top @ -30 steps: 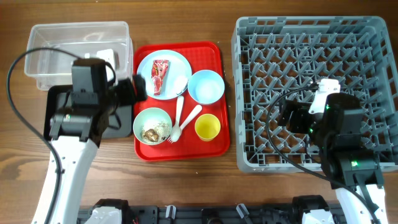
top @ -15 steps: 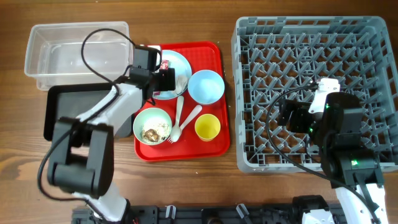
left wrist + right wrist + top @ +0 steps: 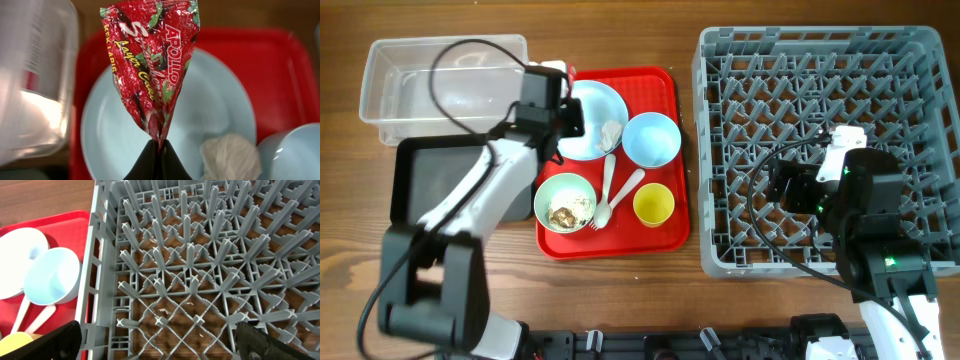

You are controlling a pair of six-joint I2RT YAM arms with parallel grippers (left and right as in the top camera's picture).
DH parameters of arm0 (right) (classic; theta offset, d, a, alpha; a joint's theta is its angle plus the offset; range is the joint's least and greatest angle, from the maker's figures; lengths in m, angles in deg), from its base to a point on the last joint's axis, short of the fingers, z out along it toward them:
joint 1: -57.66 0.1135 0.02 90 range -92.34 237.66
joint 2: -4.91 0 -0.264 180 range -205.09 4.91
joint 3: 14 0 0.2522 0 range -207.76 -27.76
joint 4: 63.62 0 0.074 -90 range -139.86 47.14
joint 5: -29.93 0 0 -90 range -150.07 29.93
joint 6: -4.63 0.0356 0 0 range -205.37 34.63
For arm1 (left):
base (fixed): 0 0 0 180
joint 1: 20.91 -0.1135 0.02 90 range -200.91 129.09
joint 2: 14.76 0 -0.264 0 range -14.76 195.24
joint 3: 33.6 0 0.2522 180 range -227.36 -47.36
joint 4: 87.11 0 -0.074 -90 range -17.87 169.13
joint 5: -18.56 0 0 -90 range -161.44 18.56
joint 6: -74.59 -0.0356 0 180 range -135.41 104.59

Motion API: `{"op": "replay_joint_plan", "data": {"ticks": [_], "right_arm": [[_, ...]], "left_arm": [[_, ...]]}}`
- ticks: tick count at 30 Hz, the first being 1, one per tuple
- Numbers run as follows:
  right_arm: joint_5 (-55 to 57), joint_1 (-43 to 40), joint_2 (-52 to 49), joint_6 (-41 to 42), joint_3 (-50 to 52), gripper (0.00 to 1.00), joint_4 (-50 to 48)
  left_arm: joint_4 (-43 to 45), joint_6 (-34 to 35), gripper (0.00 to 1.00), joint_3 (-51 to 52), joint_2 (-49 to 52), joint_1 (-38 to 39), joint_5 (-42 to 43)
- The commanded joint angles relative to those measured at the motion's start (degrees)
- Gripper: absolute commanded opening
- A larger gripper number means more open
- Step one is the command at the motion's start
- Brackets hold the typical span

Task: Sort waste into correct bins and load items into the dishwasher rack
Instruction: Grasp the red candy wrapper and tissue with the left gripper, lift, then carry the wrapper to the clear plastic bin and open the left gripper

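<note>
My left gripper [image 3: 160, 147] is shut on the lower tip of the red wrapper [image 3: 150, 65], which hangs above the pale blue plate [image 3: 210, 110]. The crumpled white tissue [image 3: 230, 157] lies on that plate. Seen from overhead, the left gripper [image 3: 570, 116] is at the plate's [image 3: 598, 105] left edge, beside the clear tub [image 3: 440, 75]. The black tray [image 3: 420, 170] lies in front of the tub. Food scraps [image 3: 562, 214] sit in the green bowl [image 3: 578, 190]. My right gripper [image 3: 160, 340] stands open over the dishwasher rack [image 3: 200, 270], holding nothing.
The red serving tray [image 3: 660, 235] also carries the blue bowl [image 3: 651, 139], the yellow cup [image 3: 653, 204], the white fork [image 3: 607, 195] and the spoon [image 3: 628, 185]. The grey rack [image 3: 820, 60] fills the right side. Cables loop above both arms.
The left arm swung from over the black tray to the plate, shut on the red wrapper and lifted it off. The right arm has not moved.
</note>
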Motion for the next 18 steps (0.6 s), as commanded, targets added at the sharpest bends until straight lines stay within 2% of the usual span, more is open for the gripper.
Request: {"op": "replay_joint_plan", "data": {"ticks": [1,3,4,5,6,7,8,11,13,15,18], "right_arm": [[-1.1,-0.1,-0.1,0.5,-1.5,1.00,-0.1],[-1.2,-0.1,-0.1,0.5,-1.5,1.00,-0.1],[-1.2,-0.1,-0.1,0.5,-1.5,1.00,-0.1],[-1.2,-0.1,-0.1,0.5,-1.5,1.00,-0.1],[-1.2,-0.1,-0.1,0.5,-1.5,1.00,-0.1],[-1.2,-0.1,-0.1,0.5,-1.5,1.00,-0.1],[-1.2,-0.1,-0.1,0.5,-1.5,1.00,0.0],[-1.2,-0.1,-0.1,0.5,-1.5,1.00,0.3],[-1.2,-0.1,-0.1,0.5,-1.5,1.00,0.3],[-1.2,-0.1,-0.1,0.6,-1.5,1.00,0.4],[-1.6,-0.1,-0.1,0.6,-1.5,1.00,0.4]], "left_arm": [[0.0,11.0,0.04,-1.2,-7.5,-6.7,-0.3],[0.2,16.3,0.04,-1.2,-7.3,-12.3,-0.3],[1.3,18.1,0.08,-1.2,-6.4,-15.1,-0.3],[2.6,18.1,0.18,-1.2,-5.6,-16.5,-0.3],[4.1,18.1,0.40,-1.2,-4.7,-17.6,-0.2],[5.0,18.0,0.56,-1.2,-4.0,-18.2,-0.2],[5.8,17.8,0.67,-1.2,-3.9,-18.3,-0.2],[5.5,11.2,0.83,-1.5,-5.3,-16.1,5.0],[2.7,5.3,0.85,-1.5,-5.3,-11.5,8.9],[-0.8,1.0,0.86,-1.4,-4.6,-6.1,9.2],[-1.2,1.0,0.88,-1.4,-0.3,0.1,8.8]]}}
